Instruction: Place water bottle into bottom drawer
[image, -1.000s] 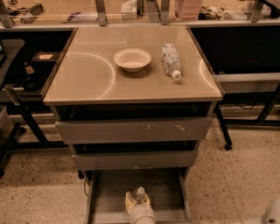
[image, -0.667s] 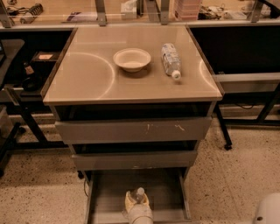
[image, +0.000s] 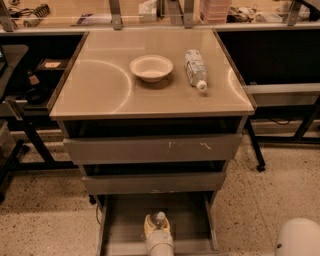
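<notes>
The bottom drawer (image: 125, 220) is pulled open at the foot of the cabinet, showing its flat grey floor and thin side rails. My gripper (image: 156, 227) is over the drawer's front middle, coming in from the bottom edge on a white wrist. Its pale fingers (image: 149, 228) are shut on the water bottle (image: 160, 217). Only the bottle's white cap and neck show above the fingers; its body is hidden by the gripper.
A shorter, fatter bottle (image: 195, 67) lies on the beige cabinet top (image: 100, 95) next to a white bowl (image: 151, 67). The top drawer (image: 150, 148) and middle drawer (image: 155, 182) stand slightly out. A white rounded robot part (image: 300, 239) is at the lower right. Dark benches flank the cabinet.
The gripper and bottle have moved lower over the bottom drawer. The white rounded part at the lower right has moved further into view.
</notes>
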